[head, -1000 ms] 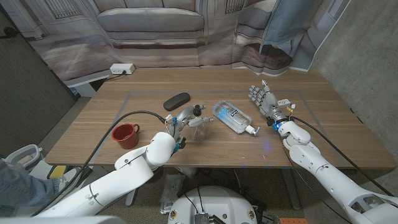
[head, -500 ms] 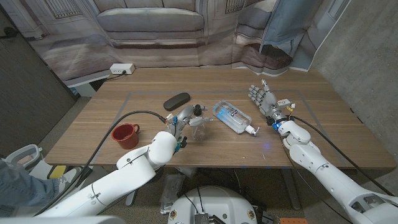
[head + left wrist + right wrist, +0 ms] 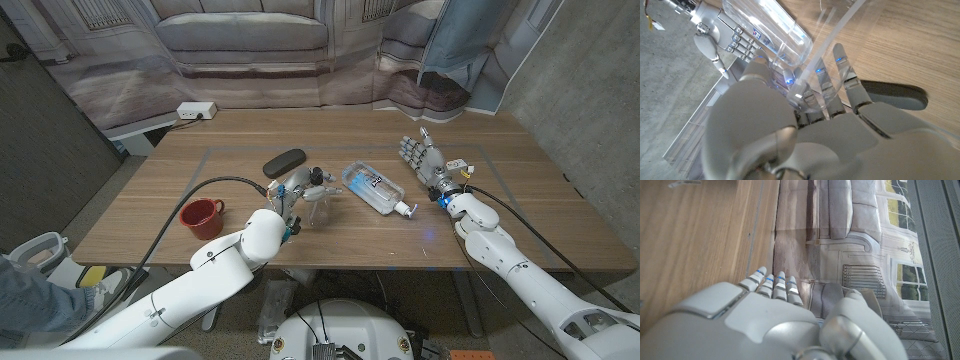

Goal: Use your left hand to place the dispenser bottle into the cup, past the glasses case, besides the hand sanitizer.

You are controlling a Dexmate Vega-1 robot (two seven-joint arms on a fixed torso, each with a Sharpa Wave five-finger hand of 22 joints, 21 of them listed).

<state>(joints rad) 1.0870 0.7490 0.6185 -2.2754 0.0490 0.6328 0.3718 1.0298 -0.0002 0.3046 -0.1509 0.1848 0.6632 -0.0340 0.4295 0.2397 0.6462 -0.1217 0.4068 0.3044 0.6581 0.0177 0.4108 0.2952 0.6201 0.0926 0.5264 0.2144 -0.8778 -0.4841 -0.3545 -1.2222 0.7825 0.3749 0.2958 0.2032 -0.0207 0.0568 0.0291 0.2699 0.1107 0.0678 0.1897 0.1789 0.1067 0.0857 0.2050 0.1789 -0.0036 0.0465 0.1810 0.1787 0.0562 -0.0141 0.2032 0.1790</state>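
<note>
**Clear bottle held well short of the red cup**

Taking the red cup (image 3: 202, 217) as the landmark, it stood upright at the far left, with nothing in it that could be seen. To its right and further back lay the black glasses case (image 3: 284, 161). Right of the cup, the left hand (image 3: 287, 199) wrapped its fingers (image 3: 826, 86) round the clear dispenser bottle (image 3: 317, 197), pump head uppermost. Further right lay the hand sanitizer (image 3: 373, 187), on its side. Farthest from the cup, the right hand (image 3: 424, 160) held nothing, fingers extended and close together.

The risks looked plain: the slick, transparent bottle could twist in the grasp on the way across, its base could catch the cup's rim and topple the cup, or the arm's cable (image 3: 205, 188) could nudge the cup.
</note>
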